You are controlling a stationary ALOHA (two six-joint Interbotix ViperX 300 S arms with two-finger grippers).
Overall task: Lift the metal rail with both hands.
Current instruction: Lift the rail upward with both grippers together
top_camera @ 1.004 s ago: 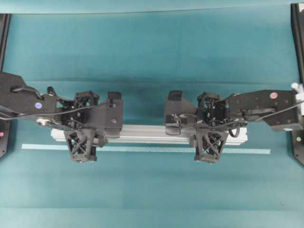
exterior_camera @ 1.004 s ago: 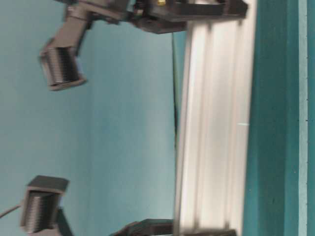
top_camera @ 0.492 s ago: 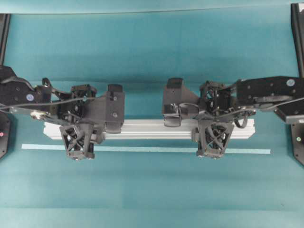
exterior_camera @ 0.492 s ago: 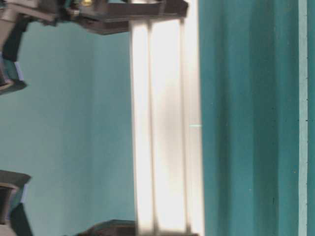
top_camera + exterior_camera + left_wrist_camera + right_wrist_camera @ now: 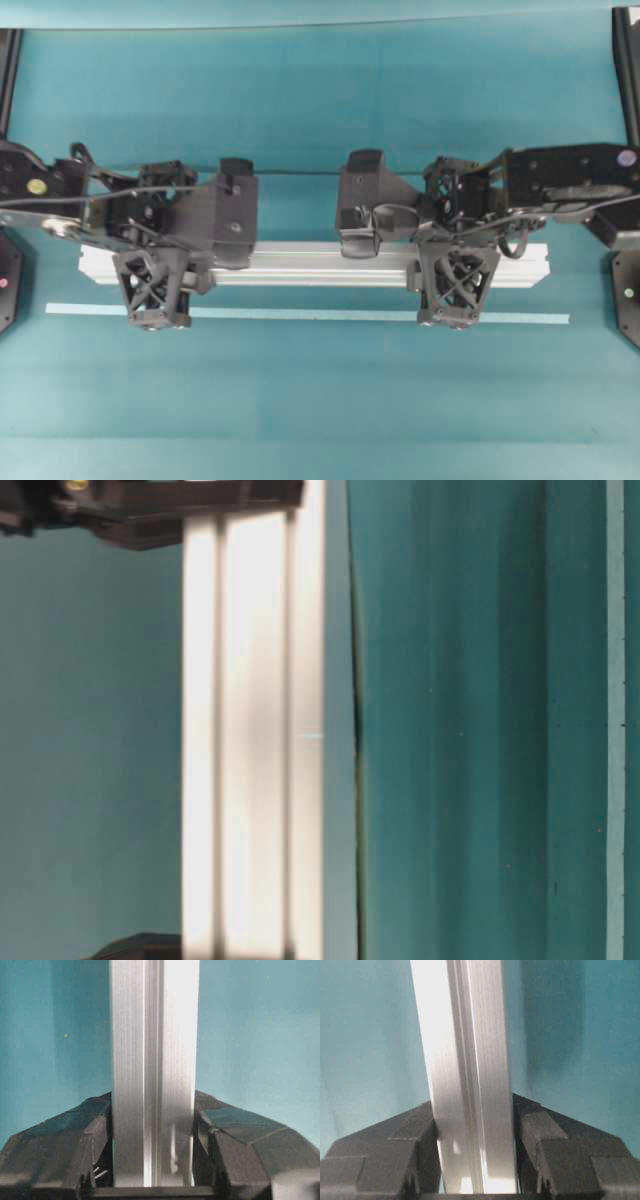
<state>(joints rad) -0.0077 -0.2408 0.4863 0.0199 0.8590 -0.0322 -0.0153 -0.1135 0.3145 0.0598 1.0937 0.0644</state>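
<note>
Pinching the grooved silver metal rail, both grippers' fingers press its sides.

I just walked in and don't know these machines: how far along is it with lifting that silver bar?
Done: both pincers are clamped on the metal rail, the left pincer near one end, the right pincer near the other. In hand: the side view shows the rail hanging clear of the teal table, roughly level. Left: little, perhaps only raising it higher.
</note>
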